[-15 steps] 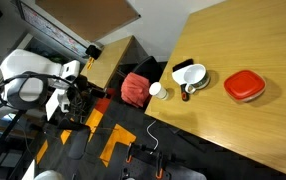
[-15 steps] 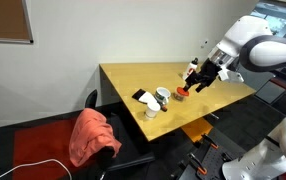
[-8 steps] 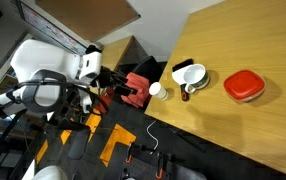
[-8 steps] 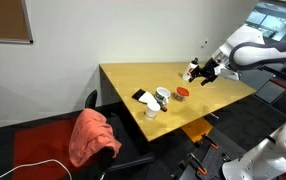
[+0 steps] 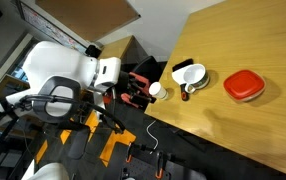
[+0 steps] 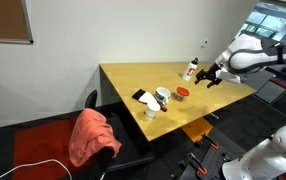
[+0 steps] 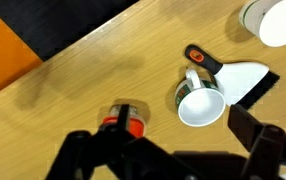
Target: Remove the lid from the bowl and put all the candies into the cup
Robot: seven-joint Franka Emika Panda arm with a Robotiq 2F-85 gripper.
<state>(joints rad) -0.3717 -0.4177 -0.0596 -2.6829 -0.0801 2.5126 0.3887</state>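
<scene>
Wood-grained table [image 5: 253,40] carries all the things in both exterior views, and nothing on it has shifted in the last second. The arm has moved. Its white bulk [image 5: 68,75] has swung rightward and its dark gripper now covers part of the red cloth [image 6: 93,135] on the chair in the first exterior view. That cloth is visible now in both exterior views.

The gripper [image 6: 211,76] hung high up, well away from the red lid [image 6: 183,93], a second ago. It has since moved rightward in the first exterior view and now hovers apart from the lid. In the wrist view its two dark fingers [image 7: 258,145] stand spread wide above the wood, with nothing held between them.

The lid sits on its container, off the bowl [image 5: 191,75], in the same spot as before. The bowl is white, stands uncovered to the left of the lid, and shows a handle in the wrist view. It is empty. The white cup [image 5: 157,91] stands left of the bowl, near the table's edge.

A scraper with a red-and-black handle [image 7: 198,55] lies just beside the bowl's handle. A red-topped object [image 7: 123,122] sits near the finger on the left of the wrist view.
</scene>
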